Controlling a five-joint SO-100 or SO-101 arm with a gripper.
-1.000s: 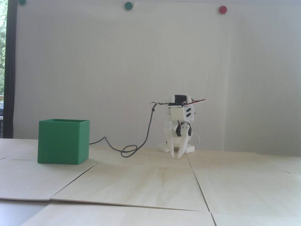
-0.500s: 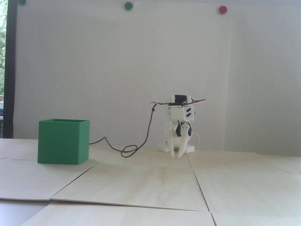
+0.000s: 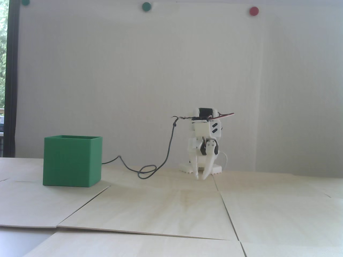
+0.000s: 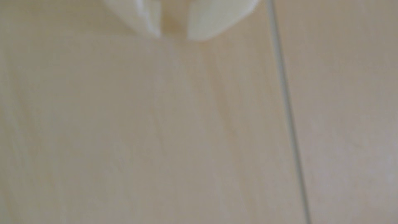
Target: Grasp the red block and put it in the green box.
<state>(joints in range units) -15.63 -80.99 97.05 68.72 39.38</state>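
The green box (image 3: 69, 163) stands on the wooden table at the left of the fixed view, top open, inside hidden. The red block shows in neither view. My white arm is folded low at the back centre. Its gripper (image 3: 201, 177) points down with the tips just above the table, far right of the box. In the wrist view the gripper (image 4: 173, 38) enters from the top edge. Its two white fingertips stand a narrow gap apart with only bare wood between them, so it is slightly open and holds nothing.
A grey cable (image 3: 146, 171) loops on the table between box and arm base. The table is made of pale wood panels with seams (image 4: 286, 107). A round red magnet (image 3: 253, 11) and a green magnet (image 3: 146, 6) sit high on the white wall.
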